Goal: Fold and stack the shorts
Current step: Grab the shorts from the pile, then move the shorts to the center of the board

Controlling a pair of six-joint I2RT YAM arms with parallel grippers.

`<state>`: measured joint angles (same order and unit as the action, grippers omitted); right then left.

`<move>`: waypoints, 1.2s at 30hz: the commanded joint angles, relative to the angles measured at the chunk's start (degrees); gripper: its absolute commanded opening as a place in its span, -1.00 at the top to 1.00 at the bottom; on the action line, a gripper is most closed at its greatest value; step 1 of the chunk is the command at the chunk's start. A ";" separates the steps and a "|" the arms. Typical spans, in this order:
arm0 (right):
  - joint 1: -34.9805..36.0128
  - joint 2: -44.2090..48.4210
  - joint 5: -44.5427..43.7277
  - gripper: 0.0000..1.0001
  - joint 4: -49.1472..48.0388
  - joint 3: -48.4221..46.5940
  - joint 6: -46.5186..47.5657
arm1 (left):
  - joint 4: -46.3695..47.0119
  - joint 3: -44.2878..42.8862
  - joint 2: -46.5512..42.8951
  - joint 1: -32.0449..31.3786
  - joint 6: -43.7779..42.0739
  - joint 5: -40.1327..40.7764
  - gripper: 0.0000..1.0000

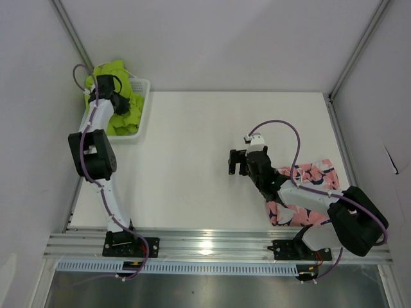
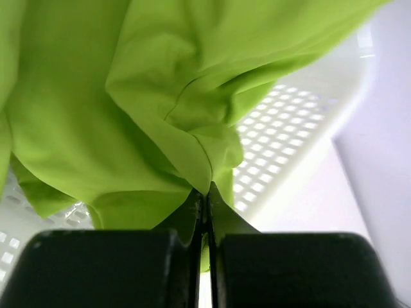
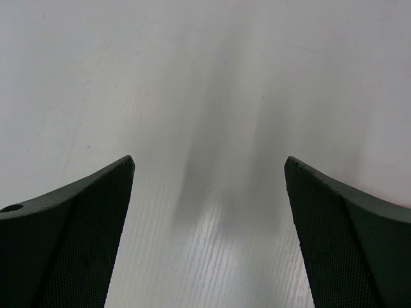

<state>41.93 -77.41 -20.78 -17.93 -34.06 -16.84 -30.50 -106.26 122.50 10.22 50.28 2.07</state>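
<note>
Shorts, count: two pairs, the green shorts (image 1: 122, 108) and the pink shorts (image 1: 316, 174) with a dark-and-white print.
Basket, count: one white mesh basket (image 1: 144, 96), at the far left corner of the table (image 1: 192, 141).
Grippers, count: two, one on each arm.
Basket, contents: the green shorts, bunched in a heap that rises above the rim. Some fabric spills over the far edge.
Green shorts, place: in the basket, with one fold drawn up to the left gripper (image 2: 205, 212). In the left wrist view the cloth hangs in loose folds from the fingers, with the basket's mesh floor and wall behind it.
Pink shorts, place: on the table at the near right, outside the basket and well apart from the green shorts. They lie rumpled and partly hidden under the right arm (image 1: 308, 196).
Left gripper: over the basket, jaws together and clamped on a fold of the green shorts. Only a thin seam of cloth shows between the fingers.
Right gripper (image 1: 237, 162): over bare table right of centre, near the left edge of the pink shorts and apart from them. The jaws stand wide apart with nothing between them. Its wrist view shows only white tabletop and a soft shadow between the fingers. The fingertips do not touch the table.
</note>
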 commanded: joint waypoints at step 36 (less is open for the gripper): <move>0.17 2.26 -4.35 -0.99 -3.16 0.31 0.23 | 45.00 21.60 -64.22 -23.04 2.02 -14.03 1.00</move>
<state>41.93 -77.84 -21.71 -17.91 -34.17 -16.43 9.19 -91.22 57.84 -9.21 48.80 -11.84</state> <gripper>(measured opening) 0.993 0.003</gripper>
